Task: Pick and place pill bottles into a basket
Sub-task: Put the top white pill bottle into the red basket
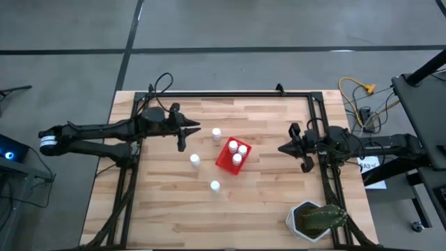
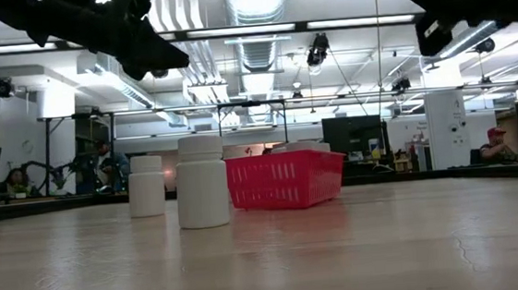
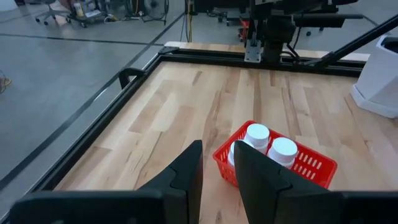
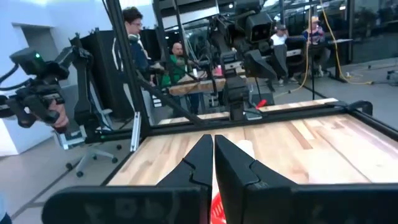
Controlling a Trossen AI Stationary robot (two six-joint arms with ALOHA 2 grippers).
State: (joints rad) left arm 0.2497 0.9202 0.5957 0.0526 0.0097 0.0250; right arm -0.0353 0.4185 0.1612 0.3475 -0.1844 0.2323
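Red plastic forms the small rectangular basket (image 1: 233,156) that sits tilted near the middle of the pale wooden tabletop (image 1: 160,209). Three white pill bottles (image 1: 242,148) stand upright inside it, their round caps showing from above. Three more of the same bottles stand loose on the wood on the left arm's side of the basket: one (image 1: 217,132) just beyond the basket's far corner, one (image 1: 195,160) beside its long side, and one (image 1: 214,185) nearer the front edge, apart from the basket.

The left gripper (image 1: 187,132) hangs above the tabletop close to the far loose bottle. Its two dark fingers (image 3: 189,171) stand a little apart with nothing between them, and they point toward the basket. The right gripper (image 1: 281,148) hovers over the wood on the opposite side of the basket, well apart from it. Its fingers (image 4: 200,162) are pressed together and carry nothing.

A hexagonal pot with a green plant (image 1: 315,220) sits at the tabletop's front corner on the right arm's side. People sit and stand in the room beyond.
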